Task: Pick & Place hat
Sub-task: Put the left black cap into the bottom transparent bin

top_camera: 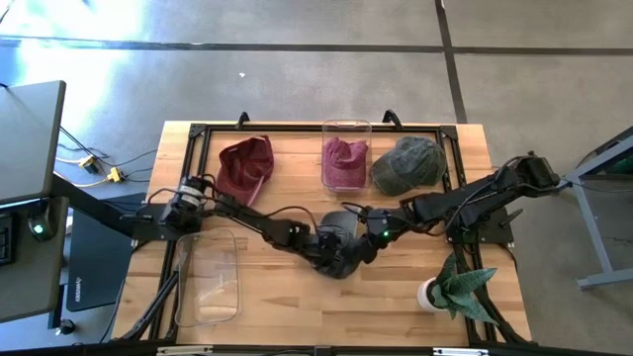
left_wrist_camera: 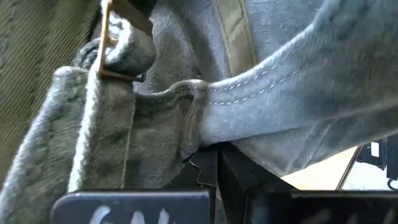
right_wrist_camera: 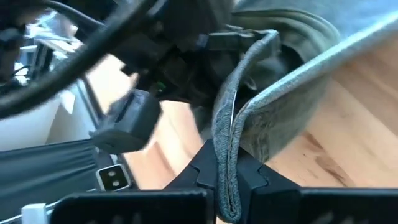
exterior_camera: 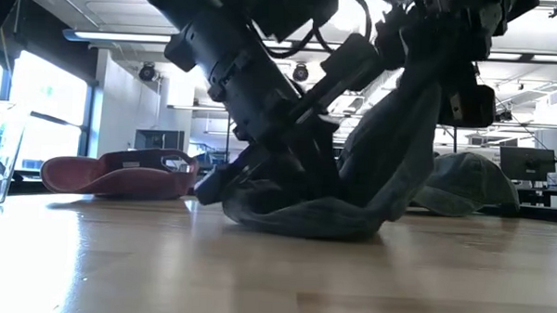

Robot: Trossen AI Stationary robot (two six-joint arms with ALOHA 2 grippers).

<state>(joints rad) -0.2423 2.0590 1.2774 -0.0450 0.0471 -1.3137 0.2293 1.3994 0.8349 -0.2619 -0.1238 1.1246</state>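
A dark grey hat point(top_camera: 341, 255) sits at the table's middle, with both grippers shut on it. My left gripper point(top_camera: 326, 245) reaches it from the left and my right gripper point(top_camera: 373, 233) from the right. In the low view the hat point(exterior_camera: 390, 151) slopes down from the right gripper, and its lower part point(exterior_camera: 295, 217) lies on the wood. A maroon hat point(top_camera: 245, 168) and a green hat point(top_camera: 407, 164) lie along the far edge. Another maroon hat point(top_camera: 343, 163) sits in a clear container point(top_camera: 346, 127). My left gripper point(left_wrist_camera: 208, 165) pinches the hat's stitched rim point(left_wrist_camera: 196, 124) between its two fingers, next to the back strap with the brass buckle point(left_wrist_camera: 112, 43). The fingers slant down from the table's left. That part of the hat sits low, by the table. My right gripper point(right_wrist_camera: 227, 183) pinches the hat's thin edge point(right_wrist_camera: 225, 149) between its two fingers; the edge looks doubled there. It comes slanting down from the table's right. The cloth rises from the table to this hold, and its lower part rests on the wood.
A clear plastic bin point(top_camera: 208, 277) lies at the near left. A potted plant point(top_camera: 457, 287) stands at the near right. Bare wood lies between them along the near edge point(top_camera: 326, 316). A black frame point(top_camera: 297, 127) runs along the far edge.
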